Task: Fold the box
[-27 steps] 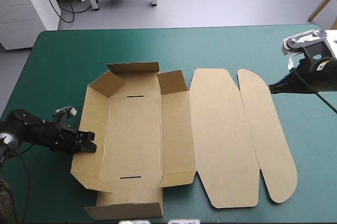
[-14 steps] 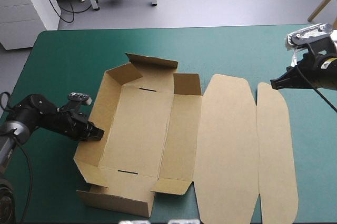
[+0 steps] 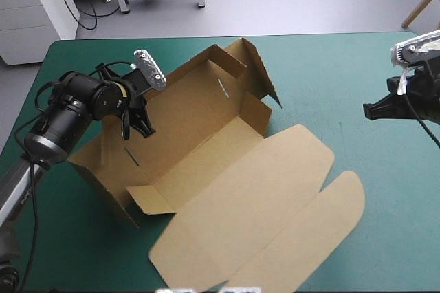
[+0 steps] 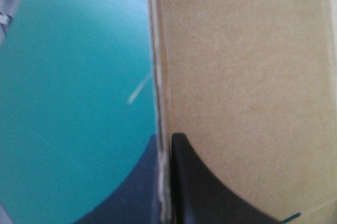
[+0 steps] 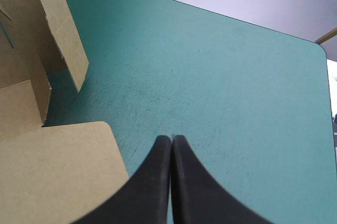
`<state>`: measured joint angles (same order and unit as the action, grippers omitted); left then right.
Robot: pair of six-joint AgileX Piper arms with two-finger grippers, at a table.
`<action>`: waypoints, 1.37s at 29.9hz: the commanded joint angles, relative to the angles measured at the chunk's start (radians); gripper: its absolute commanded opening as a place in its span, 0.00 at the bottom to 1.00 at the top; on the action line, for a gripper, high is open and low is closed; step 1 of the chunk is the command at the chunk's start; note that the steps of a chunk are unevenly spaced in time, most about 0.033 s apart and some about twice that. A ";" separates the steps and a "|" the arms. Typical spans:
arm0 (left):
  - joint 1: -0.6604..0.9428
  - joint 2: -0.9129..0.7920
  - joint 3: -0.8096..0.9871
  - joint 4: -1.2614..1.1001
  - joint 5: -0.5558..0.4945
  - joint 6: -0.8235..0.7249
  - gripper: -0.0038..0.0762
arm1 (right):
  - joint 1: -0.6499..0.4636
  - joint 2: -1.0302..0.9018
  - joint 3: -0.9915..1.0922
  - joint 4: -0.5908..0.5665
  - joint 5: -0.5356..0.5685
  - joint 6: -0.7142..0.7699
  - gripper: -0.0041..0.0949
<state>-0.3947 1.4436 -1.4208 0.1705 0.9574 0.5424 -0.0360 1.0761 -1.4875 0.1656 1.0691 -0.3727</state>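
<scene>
Now the brown box (image 3: 234, 169) sits slantwise on the left and middle of the teal-green cover (image 3: 330, 52), one end pointing toward the far edge. Its tray part is half raised: the long wall on the left side stands up, the flaps at the far end stand upright and partly tucked, and a short flap at the near end lies folded inward. A narrow slot shows in each end of the tray floor. The broad lid panel and its rounded outer flap lie flat on the cover, spreading toward the near right.

The left gripper (image 3: 136, 128) is at the raised left wall, high on its edge. In the left wrist view the board's edge (image 4: 247, 77) runs straight between the two black fingers (image 4: 200, 182), which are all but closed, pinching the wall.

The right gripper (image 3: 368, 110) hangs over the right side of the table, well apart from the box. Its fingers (image 5: 152, 182) meet in one pointed arch with nothing between them, bare cover under them and the lid's corner (image 5: 52, 176) off to one side.
</scene>
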 commanded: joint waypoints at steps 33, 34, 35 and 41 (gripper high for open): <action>-0.194 -0.193 0.426 0.320 -0.881 0.248 0.04 | -0.007 -0.017 -0.027 0.014 -0.063 0.060 0.02; -0.194 -0.203 0.435 0.320 -0.885 0.248 0.04 | -0.007 -0.017 -0.027 0.022 -0.063 0.062 0.02; -0.194 -0.211 0.443 0.320 -0.885 0.248 0.04 | -0.007 -0.017 -0.027 0.031 -0.063 0.062 0.02; -0.194 -0.194 0.448 0.309 -0.851 0.242 0.04 | -0.007 -0.017 -0.027 0.070 -0.063 0.062 0.02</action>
<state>-0.5836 1.2667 -0.9455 0.4851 0.1714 0.7946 -0.0360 1.0749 -1.4875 0.2077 1.0692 -0.3109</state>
